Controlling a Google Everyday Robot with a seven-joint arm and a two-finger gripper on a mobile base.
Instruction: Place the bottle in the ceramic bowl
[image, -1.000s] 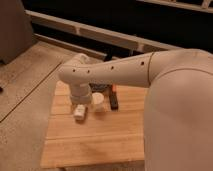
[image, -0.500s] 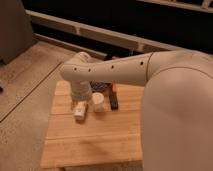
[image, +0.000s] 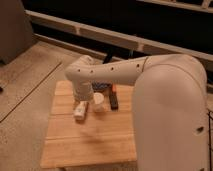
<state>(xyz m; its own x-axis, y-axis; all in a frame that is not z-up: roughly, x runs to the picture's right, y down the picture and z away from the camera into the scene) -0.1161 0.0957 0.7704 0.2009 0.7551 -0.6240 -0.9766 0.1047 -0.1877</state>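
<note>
Wooden counter (image: 90, 145), near left edge: end effector (image: 81, 101) just above small whitish bottle (image: 80, 111), open or clamped, can't tell; seemingly the grasping step, next a lift toward dark glossy ceramic bowl (image: 102, 87).

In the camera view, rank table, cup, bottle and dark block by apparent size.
Largest: table.
Next: cup and bottle, which look alike, so unranked.
Smallest: dark block, being thinnest.
The tool hangs right over the bottle, left of the cup.

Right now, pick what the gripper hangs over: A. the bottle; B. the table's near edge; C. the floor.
A: the gripper hangs right above the bottle, next to the cup, well back on the table.
</note>
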